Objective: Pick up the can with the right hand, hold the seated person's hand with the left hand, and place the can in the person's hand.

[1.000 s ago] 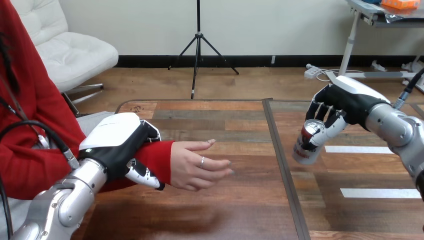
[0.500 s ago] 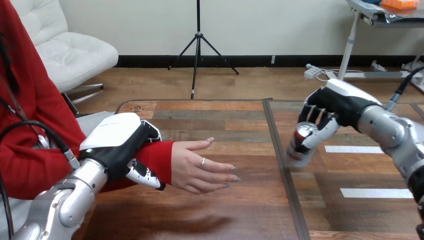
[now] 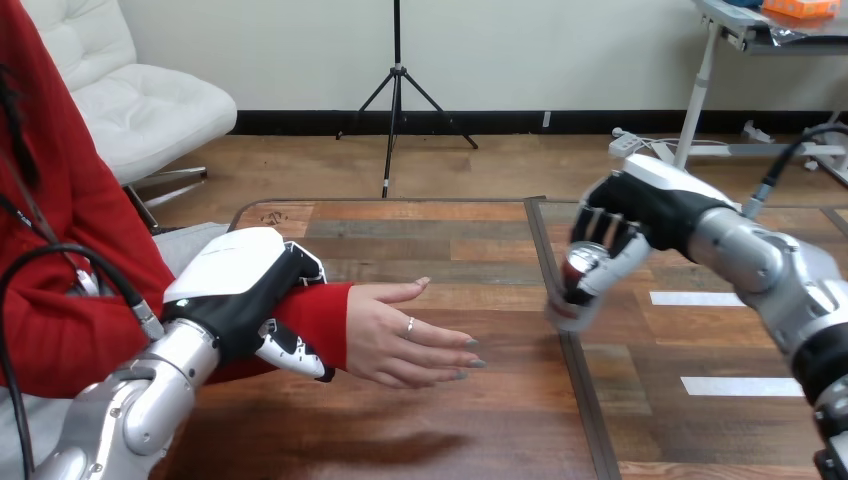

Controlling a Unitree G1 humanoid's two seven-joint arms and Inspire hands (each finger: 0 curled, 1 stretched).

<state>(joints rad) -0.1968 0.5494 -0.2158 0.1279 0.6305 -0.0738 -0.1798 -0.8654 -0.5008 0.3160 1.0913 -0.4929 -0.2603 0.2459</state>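
The can has been carried leftward, clasped in the right robot hand. Nearest, the person's wrist is gripped by the left robot hand; the person's hand is held open. Delivery is judged under way: further leftward travel and lowering are needed. Bare counter lies between.

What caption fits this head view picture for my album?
Right hand holds the can beside the person's hand; left hand grips the person's wrist.

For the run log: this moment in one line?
left hand: shut on person's forearm | right hand: shut on can | person's hand: empty, apart from can
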